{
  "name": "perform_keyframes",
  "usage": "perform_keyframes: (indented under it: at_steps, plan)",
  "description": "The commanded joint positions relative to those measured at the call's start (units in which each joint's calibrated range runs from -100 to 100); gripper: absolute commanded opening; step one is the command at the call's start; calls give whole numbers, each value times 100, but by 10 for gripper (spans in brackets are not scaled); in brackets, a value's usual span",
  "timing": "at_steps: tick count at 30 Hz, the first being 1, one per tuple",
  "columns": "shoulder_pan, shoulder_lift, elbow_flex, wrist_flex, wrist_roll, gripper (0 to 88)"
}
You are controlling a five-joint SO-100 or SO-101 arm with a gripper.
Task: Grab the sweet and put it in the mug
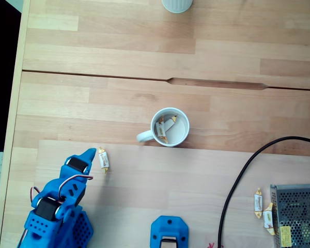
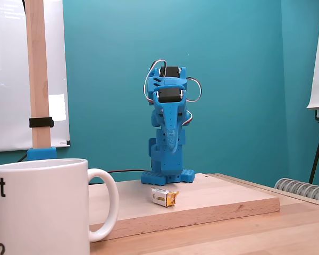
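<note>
Fixed view, gripper [image 1: 91, 153] jaws indistinct, mug [image 2: 40, 207] cropped

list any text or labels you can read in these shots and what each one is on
"at" with a partly cut-off "2" or "?" below it: black print on the mug, cropped by the frame edge.
Yellow label on the metal mesh box: too small to read.
Candy wrappers: marks too blurred to read.

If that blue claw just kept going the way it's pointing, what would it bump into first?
Probably the sweet lying just off the gripper tip, though height is unclear; the mug sits further on.
</note>
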Motion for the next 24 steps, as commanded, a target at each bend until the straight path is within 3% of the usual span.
perform_keyframes:
  at_steps: [1,10,24]
  plan:
    - [-13,-85,-15,-8,-20,31]
    - [23,-326,-77,-88,-49,31]
    - [-35,1318,66,-96,0,31]
